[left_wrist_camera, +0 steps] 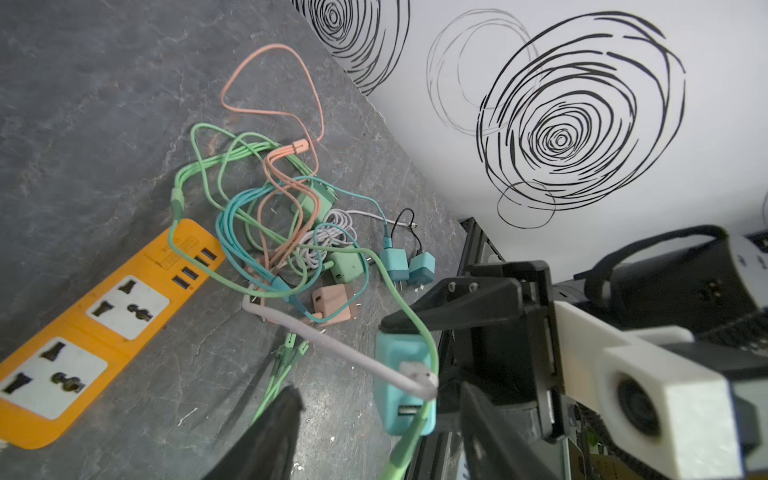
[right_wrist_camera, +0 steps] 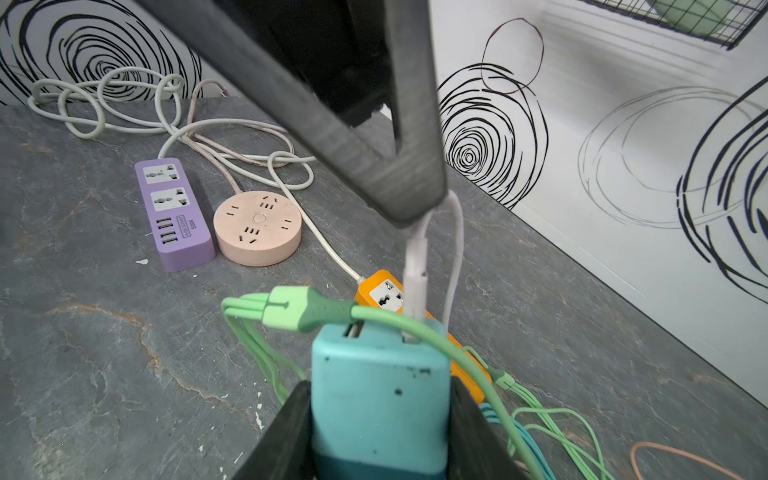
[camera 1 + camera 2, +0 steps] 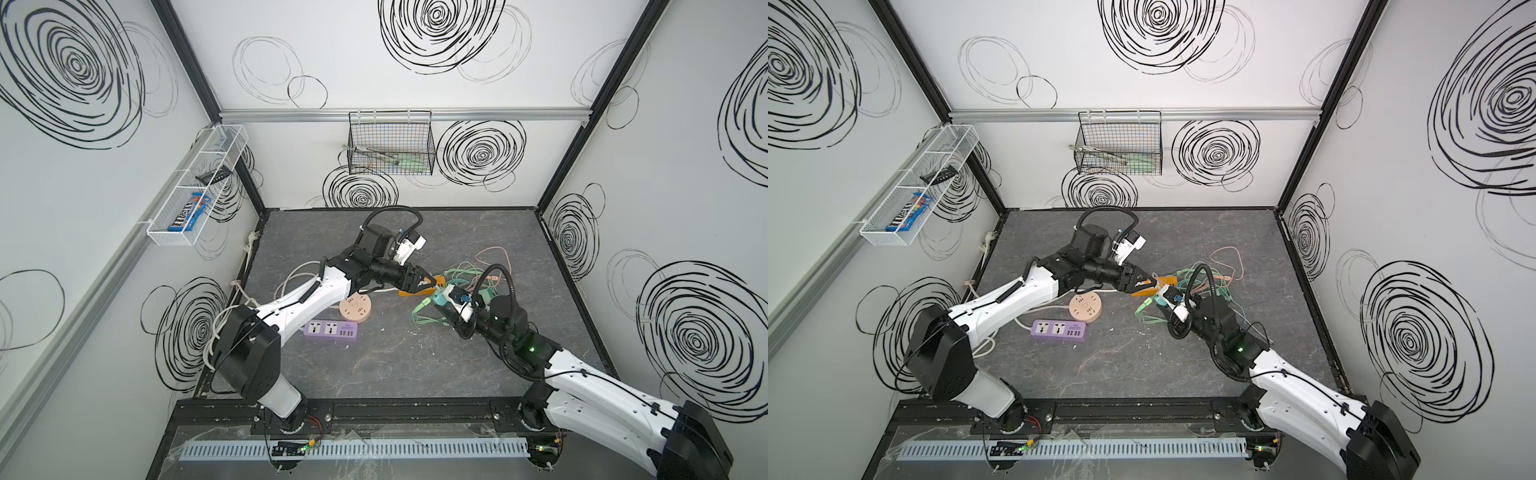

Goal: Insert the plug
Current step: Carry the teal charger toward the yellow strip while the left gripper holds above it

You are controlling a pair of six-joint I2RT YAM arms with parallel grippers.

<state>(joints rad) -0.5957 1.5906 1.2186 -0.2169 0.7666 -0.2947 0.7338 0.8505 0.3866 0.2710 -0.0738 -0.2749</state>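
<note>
Clamped on charger [image 2: 374, 357] with right gripper [image 2: 380, 399]; poised just above charger with left gripper [image 2: 415, 205], right at plug [image 2: 415, 270] (whether pinching it, cannot tell); plug standing on end into charger's top, long axis square to it, likely seated or nearly; straight push toward charger called for, left arm nearer.
</note>
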